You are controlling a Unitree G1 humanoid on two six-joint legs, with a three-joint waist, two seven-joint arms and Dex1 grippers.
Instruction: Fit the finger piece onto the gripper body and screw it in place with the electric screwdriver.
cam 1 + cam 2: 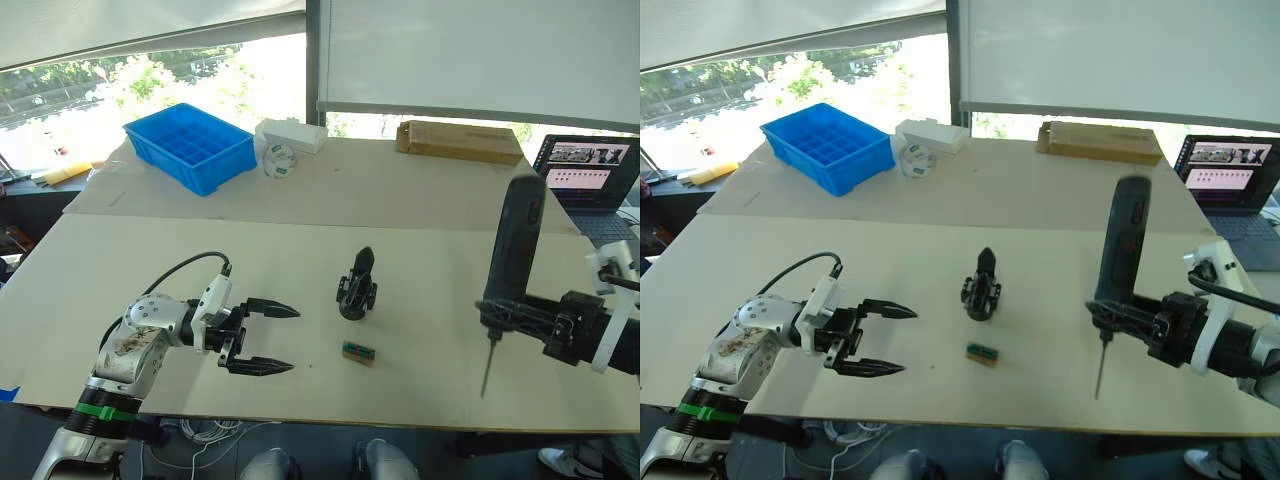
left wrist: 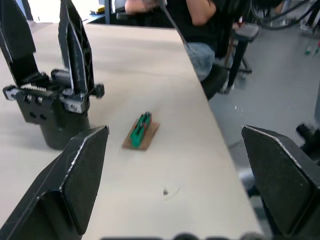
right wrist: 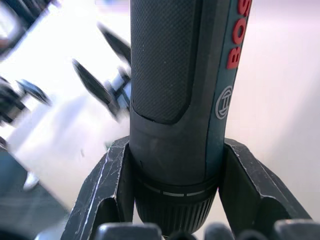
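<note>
gripper body: black, upright, mid-table | electric screwdriver: black, vertical, bit down, held at right

A blue compartment tray sat at the table's far left, with a white box and a roll of tape just beside it. A long cardboard box lay farther right, near an open laptop. 1 small green-and-tan block rested near the front edge.
</note>
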